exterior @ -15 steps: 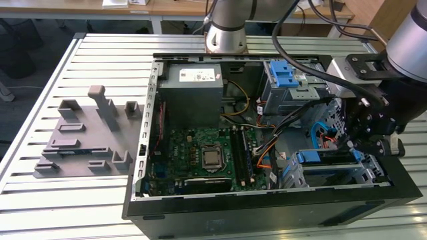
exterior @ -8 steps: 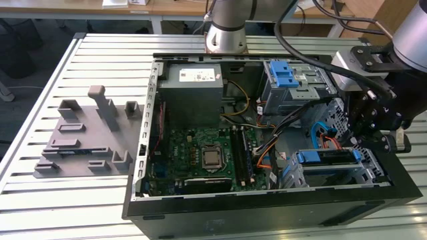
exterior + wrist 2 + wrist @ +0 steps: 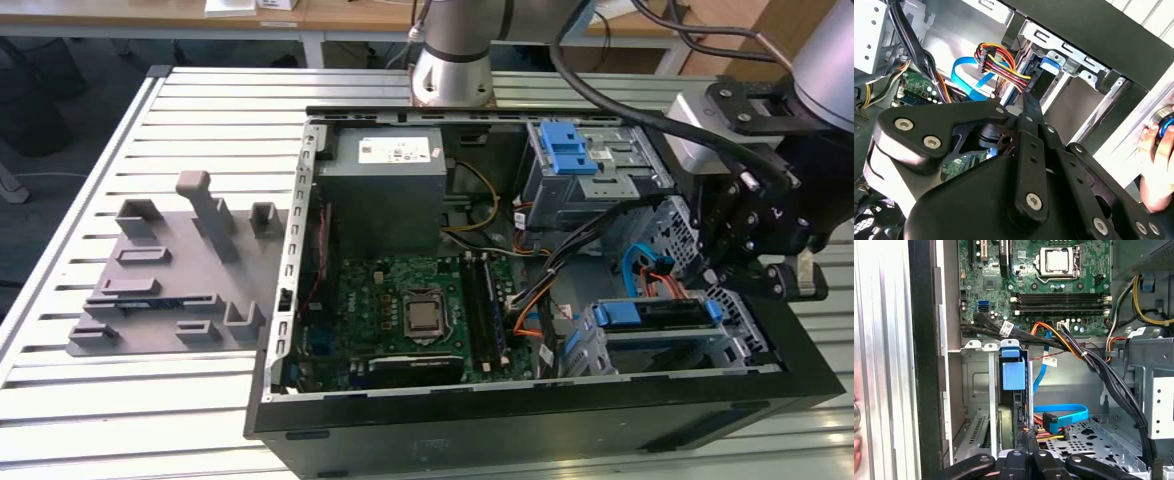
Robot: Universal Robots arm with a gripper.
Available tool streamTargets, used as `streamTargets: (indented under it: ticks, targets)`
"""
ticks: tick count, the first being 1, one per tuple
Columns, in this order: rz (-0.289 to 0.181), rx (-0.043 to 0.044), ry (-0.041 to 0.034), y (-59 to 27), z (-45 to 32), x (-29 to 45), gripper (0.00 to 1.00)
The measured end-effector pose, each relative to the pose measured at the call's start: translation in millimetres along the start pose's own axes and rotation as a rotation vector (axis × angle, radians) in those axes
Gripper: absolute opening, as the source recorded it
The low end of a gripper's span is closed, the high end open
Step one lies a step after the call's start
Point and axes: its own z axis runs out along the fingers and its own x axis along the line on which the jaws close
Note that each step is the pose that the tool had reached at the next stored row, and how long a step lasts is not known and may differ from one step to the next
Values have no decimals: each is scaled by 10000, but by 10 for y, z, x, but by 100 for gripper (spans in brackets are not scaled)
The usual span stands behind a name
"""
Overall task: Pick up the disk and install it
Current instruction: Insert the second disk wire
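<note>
I am hovering the gripper (image 3: 761,275), fingers pressed together and empty, by the disk (image 3: 1013,390) in its bay; nearby cables (image 3: 1064,347) could snag.

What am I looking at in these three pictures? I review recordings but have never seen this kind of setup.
A robot arm works over an opened black desktop computer case lying on a slatted metal table. The exterior view comes from a camera off the arm; both wrist views come from cameras riding on the arm, looking past its black pincer into the case. Inside lies the green motherboard. The disk, a flat drive in a blue plastic frame, sits in the metal bay at the case's corner, with the pincer right beside it; in the first wrist view its blue tab stands between the bay rails. A grey moulded fixture plate lies on the table at the exterior view's left. A person's hand rests at the table edge.
</note>
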Motion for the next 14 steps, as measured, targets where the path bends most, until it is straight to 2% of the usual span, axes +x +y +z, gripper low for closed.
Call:
streamTargets:
  ticks: [14]
  targets:
    - [7,-3,-144,148,-10,6,10]
